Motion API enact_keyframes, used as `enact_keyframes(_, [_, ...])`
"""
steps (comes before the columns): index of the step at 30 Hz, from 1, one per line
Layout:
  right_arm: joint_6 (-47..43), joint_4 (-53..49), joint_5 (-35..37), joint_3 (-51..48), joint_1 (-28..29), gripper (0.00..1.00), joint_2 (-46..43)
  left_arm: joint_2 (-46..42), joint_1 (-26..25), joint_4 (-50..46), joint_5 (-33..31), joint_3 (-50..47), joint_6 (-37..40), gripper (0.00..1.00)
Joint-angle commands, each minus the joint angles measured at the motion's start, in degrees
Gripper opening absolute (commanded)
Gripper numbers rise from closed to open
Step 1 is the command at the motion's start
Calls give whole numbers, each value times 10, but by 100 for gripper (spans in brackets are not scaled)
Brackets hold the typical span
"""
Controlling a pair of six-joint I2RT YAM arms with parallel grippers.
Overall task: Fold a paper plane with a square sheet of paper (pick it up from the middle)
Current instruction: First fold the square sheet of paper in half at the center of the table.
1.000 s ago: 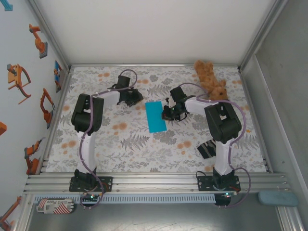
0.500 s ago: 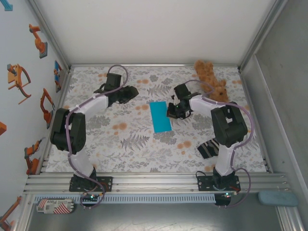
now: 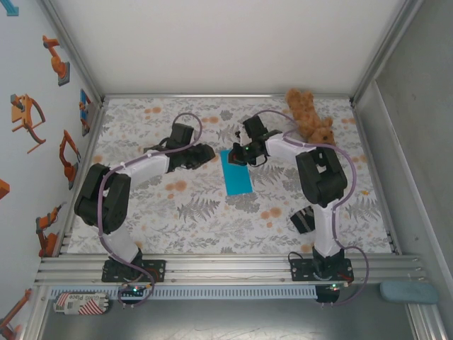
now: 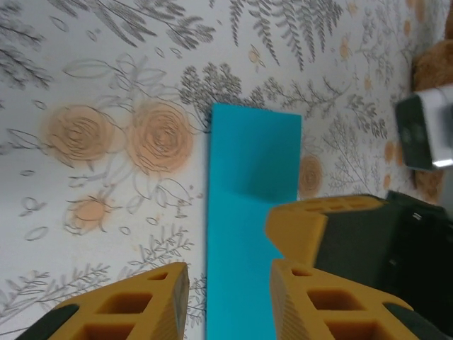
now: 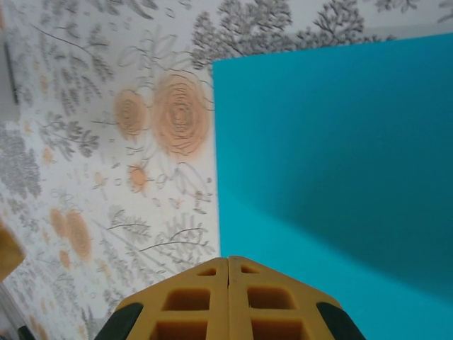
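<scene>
You have the square sheet of paper (image 3: 236, 173) lying flat near the middle of the floral table (image 3: 177, 205), and it now reads as 1 narrow cyan-blue rectangle, its long sides running roughly from near to far. Your left gripper (image 3: 208, 151) sits just beside the paper's far left corner. In the left wrist view its 2 orange fingers (image 4: 120, 312) stand apart with a clear gap between them, and nothing is clamped there. That gap straddles the long edge of the paper (image 4: 251, 177). Your right gripper (image 3: 237, 157) is over the far end of the sheet. In the right wrist view its gripper (image 5: 228, 263) has both fingers pressed tightly together, with nothing visible between them. Their tip points at the paper (image 5: 340, 163) close to its corner, but you cannot tell from these views whether it touches. The brown teddy bear (image 3: 310, 117) lies at the far right of the table, well apart from the paper. A dark striped cloth (image 3: 304, 218) lies by the right arm's base.
</scene>
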Motion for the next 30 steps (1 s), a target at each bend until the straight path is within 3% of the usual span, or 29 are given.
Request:
enact_keyframes(1, [-7, -15, 42, 18, -1, 0, 9, 12, -23, 43, 28, -19, -48, 32])
enact_keyframes(5, [5, -27, 82, 18, -1, 0, 22, 36, -41, 76, 46, -25, -77, 29])
enact_keyframes(11, [43, -11, 100, 3, 1, 0, 43, 31, -40, 64, 16, -36, -83, 29])
enact_keyframes(18, [180, 49, 157, -50, 23, 0, 31, 5, -34, 45, -17, -56, -92, 31])
enact_keyframes(22, [233, 81, 142, -42, 29, 0, 32, 4, -34, 48, -12, -56, -93, 32])
enact_keyframes(28, [172, 49, 126, 2, 25, 0, -29, 31, -31, 47, 4, -18, -76, 33])
enact_keyframes(30, [155, 48, 130, -12, 19, 5, -72, 50, -27, 47, 11, 3, -70, 33])
